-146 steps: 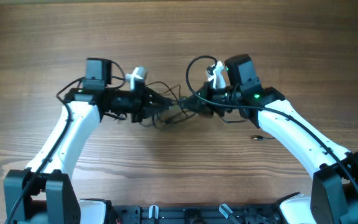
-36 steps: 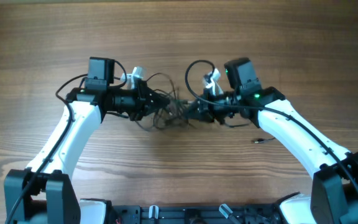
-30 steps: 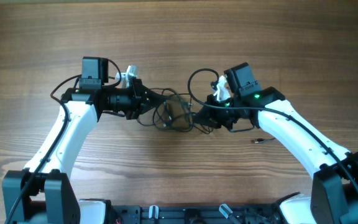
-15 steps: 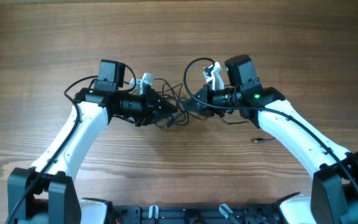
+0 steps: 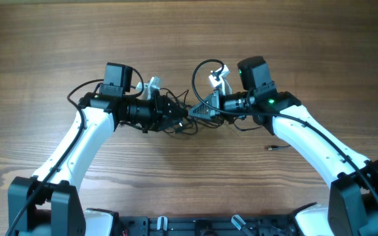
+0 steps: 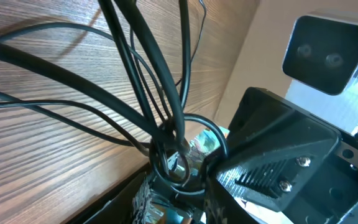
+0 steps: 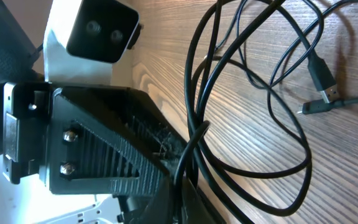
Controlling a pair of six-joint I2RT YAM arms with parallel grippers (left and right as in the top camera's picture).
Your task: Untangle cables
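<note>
Since a second ago, the two arms have come closer together. The bunch of cords was already small between them then, and now it is about the same size. The right gripper (image 5: 201,110) has also turned, so its gray finger now points at the other arm.

The cables (image 5: 181,128) hang above the wooden table (image 5: 189,33), a little toward 12 o'clock from its middle. They are a messy bunch of thin black cords. The left gripper (image 5: 178,113) is at 9 o'clock from the bunch and the right gripper is at 3 o'clock. Their tips almost touch. One round loop of cord sticks out toward 12 o'clock, just beside the right arm. A small plug (image 5: 273,147) lies alone on the wood at 4 o'clock, well apart from the bunch.

The right gripper is squeezed tight. In the right wrist view, black cords (image 7: 247,81) run down into its jaws, so it is holding the cables. A silver-tipped plug (image 7: 325,84) rests on the wood at 2 o'clock in that view.

In the left wrist view, many cords (image 6: 174,158) meet in a knot right by the fingers. I cannot tell if the left gripper is holding them or has let go.
</note>
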